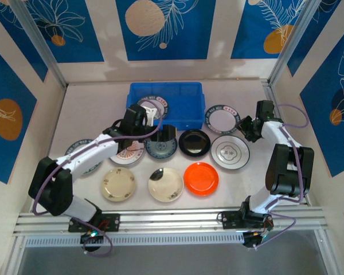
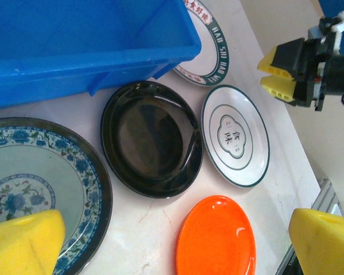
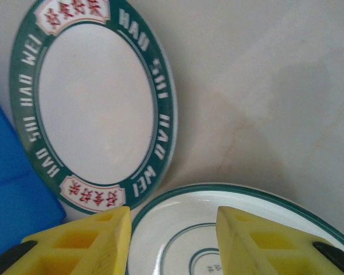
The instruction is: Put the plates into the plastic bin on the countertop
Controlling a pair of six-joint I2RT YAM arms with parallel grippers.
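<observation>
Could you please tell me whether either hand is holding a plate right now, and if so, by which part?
Nothing is held; the left hand and the right hand both stand open and empty.

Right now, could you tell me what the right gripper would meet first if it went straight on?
Probably the rim of the white green-ringed plate, lying just under the right gripper; the lettered plate sits beyond. Depth is unclear.

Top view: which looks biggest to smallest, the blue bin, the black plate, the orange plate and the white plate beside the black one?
1. bin, clearly largest.
2. white plate and orange plate: nearly alike, so no firm ranking.
3. black plate: slightly smallest, though it lies farther back than the orange one.
</observation>
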